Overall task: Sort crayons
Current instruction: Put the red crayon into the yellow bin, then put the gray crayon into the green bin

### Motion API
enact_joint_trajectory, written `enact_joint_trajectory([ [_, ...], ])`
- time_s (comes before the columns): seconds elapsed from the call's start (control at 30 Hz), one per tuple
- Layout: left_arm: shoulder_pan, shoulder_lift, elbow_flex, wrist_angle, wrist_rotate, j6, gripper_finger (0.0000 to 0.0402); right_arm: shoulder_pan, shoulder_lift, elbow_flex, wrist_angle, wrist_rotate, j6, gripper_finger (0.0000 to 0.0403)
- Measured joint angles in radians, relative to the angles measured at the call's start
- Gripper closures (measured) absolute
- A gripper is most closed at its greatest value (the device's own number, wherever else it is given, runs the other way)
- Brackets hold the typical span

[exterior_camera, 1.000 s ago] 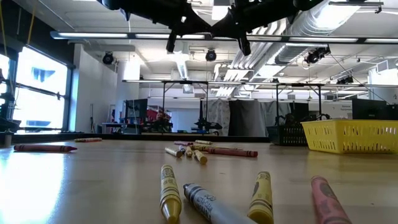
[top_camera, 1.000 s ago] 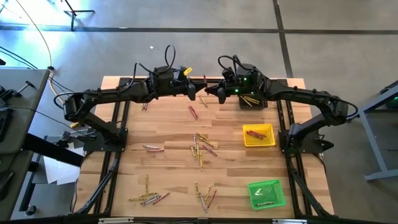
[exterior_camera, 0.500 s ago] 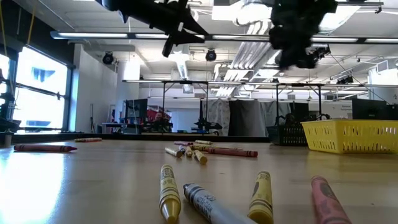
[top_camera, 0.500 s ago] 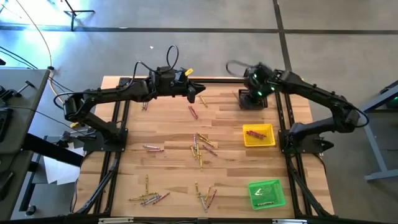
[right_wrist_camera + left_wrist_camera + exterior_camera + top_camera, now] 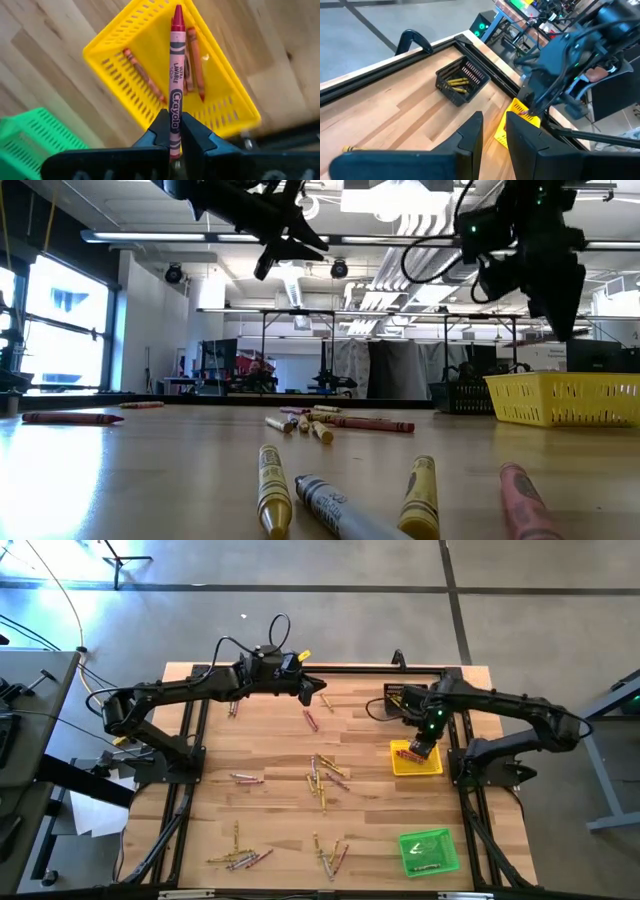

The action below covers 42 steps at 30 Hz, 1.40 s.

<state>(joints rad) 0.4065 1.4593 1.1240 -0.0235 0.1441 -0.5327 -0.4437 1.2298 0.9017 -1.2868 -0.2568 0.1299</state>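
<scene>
The right claw (image 5: 175,131) is clamped on one red crayon (image 5: 175,75), hovering above the yellow tray (image 5: 150,30), which holds three red crayons (image 5: 195,62); the left claw (image 5: 492,134), fingers slightly apart, waits over the table's (image 5: 270,745) far side.

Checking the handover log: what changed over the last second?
The right gripper swung from the table's far middle, past the black tray, to above the yellow tray, and now holds a red crayon over it. The left gripper stayed at the far middle. The loose crayons and the green tray did not move.
</scene>
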Motion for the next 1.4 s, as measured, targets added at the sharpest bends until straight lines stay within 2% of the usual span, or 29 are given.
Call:
enact_joint_trajectory([
  [0.17,0.002,0.000,0.000,0.000,0.000,-0.005,0.0332,0.001,0.001,-0.120,0.148,-0.055,0.005,0.0396],
  [0.33,0.006,0.000,0.000,-0.001,0.000,-0.005,0.0332,0.001,0.001,-0.186,0.167,-0.057,0.017,0.0392],
  [0.57,0.019,-0.001,0.000,-0.017,0.000,-0.013,0.0332,0.001,0.001,-0.171,0.169,-0.054,0.062,0.0322],
  [0.67,0.026,-0.003,0.000,-0.077,0.005,-0.013,0.0332,0.001,0.001,-0.159,0.169,-0.054,0.055,0.0305],
  [0.8,0.040,-0.026,0.000,-0.338,0.042,0.025,0.0332,0.001,0.001,-0.143,0.169,-0.051,0.044,0.0298],
  [0.97,0.040,-0.052,0.000,-0.812,0.039,0.040,0.0332,0.001,0.001,-0.121,0.175,-0.035,0.017,0.0297],
  [1.17,-0.041,-0.055,-0.002,-1.322,-0.151,0.019,0.0332,0.000,0.001,-0.112,0.250,-0.032,-0.026,0.0296],
  [1.27,-0.082,-0.057,-0.025,-1.392,-0.163,-0.061,0.0332,0.000,0.001,-0.112,0.303,-0.028,-0.023,0.0296],
  [1.4,-0.165,-0.087,-0.072,-1.360,-0.067,-0.096,0.0332,0.000,0.001,-0.113,0.356,0.005,-0.003,0.0296],
])
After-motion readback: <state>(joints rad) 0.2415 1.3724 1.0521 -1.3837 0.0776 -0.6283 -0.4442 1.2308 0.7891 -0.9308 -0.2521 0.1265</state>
